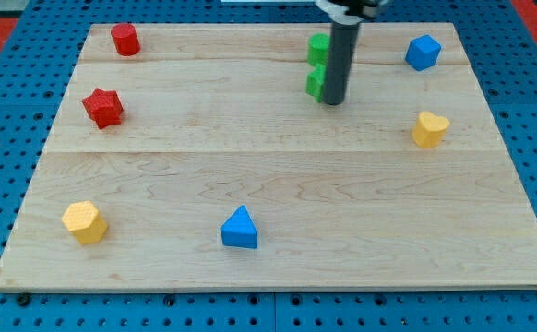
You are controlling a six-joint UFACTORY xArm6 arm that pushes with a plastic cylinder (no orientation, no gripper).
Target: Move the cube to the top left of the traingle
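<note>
Rod tip [333, 101] at upper centre of wooden desk [278, 184], touching green blocks [316, 65].
No hand fitted. Blue cube [423, 52] upper right; blue triangle [240, 228] lower centre, well apart.

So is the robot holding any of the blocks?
No, nothing is held. I have no claw, just a rod. My tip sits right beside the green blocks, on the view's right of them.

Wooden board [278, 184] carrying scattered blocks

It bore a red cylinder [125, 40], red star [102, 107], two green blocks [316, 65], blue cube [423, 52], yellow heart [429, 129], yellow hexagon [85, 221], blue triangle [240, 229].
</note>
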